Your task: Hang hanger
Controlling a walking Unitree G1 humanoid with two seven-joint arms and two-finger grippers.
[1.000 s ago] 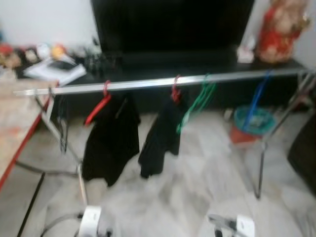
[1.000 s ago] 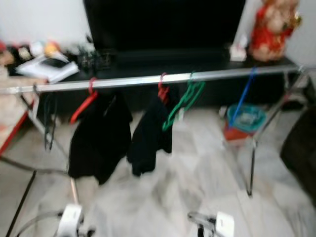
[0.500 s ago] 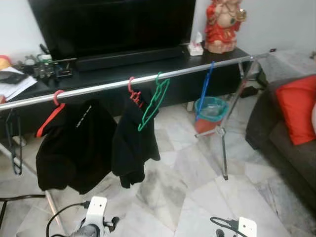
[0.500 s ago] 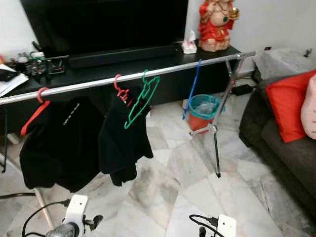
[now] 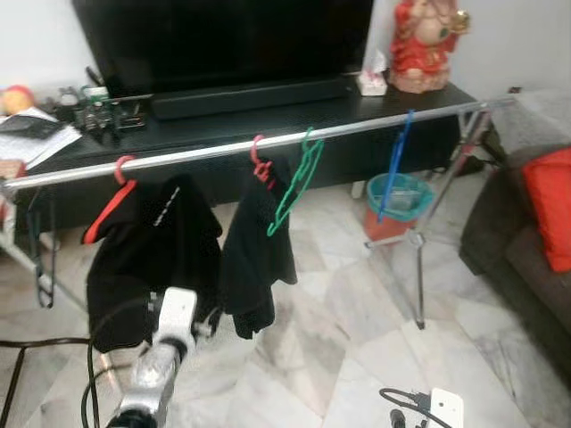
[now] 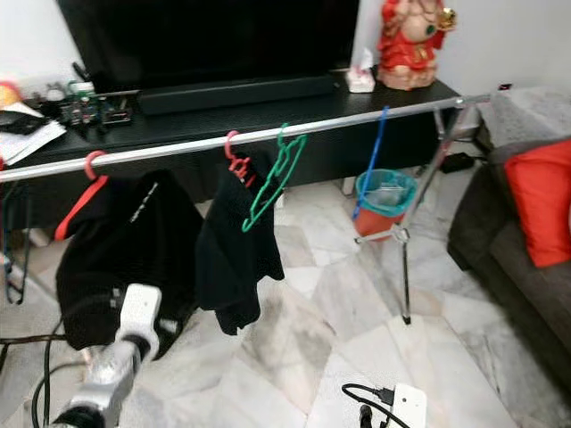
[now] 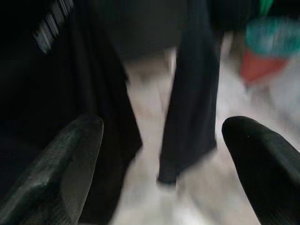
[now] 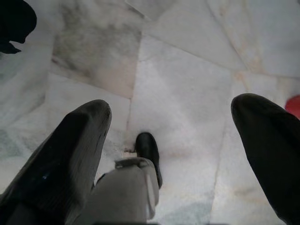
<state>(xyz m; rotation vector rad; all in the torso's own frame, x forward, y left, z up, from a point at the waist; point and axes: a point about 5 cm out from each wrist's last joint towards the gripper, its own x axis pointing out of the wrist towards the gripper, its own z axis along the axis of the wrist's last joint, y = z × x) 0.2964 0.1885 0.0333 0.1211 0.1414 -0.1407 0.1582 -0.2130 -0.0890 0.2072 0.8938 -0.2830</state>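
Ahead, in the left eye view, a silver rail [image 5: 223, 149] runs across the room on tripod legs [image 5: 419, 267], with open marble floor [image 5: 357, 339] between it and the robot and a grey sofa [image 5: 526, 259] edging the right side. On the rail hang a red hanger [image 5: 111, 201] carrying a black garment [image 5: 152, 259], a second red hanger [image 5: 260, 165] with another black garment [image 5: 254, 259], a bare green hanger [image 5: 294, 183] just beside it, and a blue hanger [image 5: 395, 165] farther right; behind stands a black counter [image 5: 268, 102] under a television [image 5: 223, 40]. The left arm [image 5: 161, 366] is raised, its wrist in front of the lower part of the first black garment, well under the rail. The right eye view gives the same layout, with a teal bin [image 6: 384, 192] beyond the rail and the right arm's wrist [image 6: 406, 406] low at the frame's bottom edge. The left wrist view, blurred, has the left end effector [image 7: 161, 154] spread wide and empty, dark cloth hanging just ahead. The right wrist view has the right end effector [image 8: 171, 145] spread wide, empty, pointing down at the floor beside a black shoe [image 8: 147, 150].
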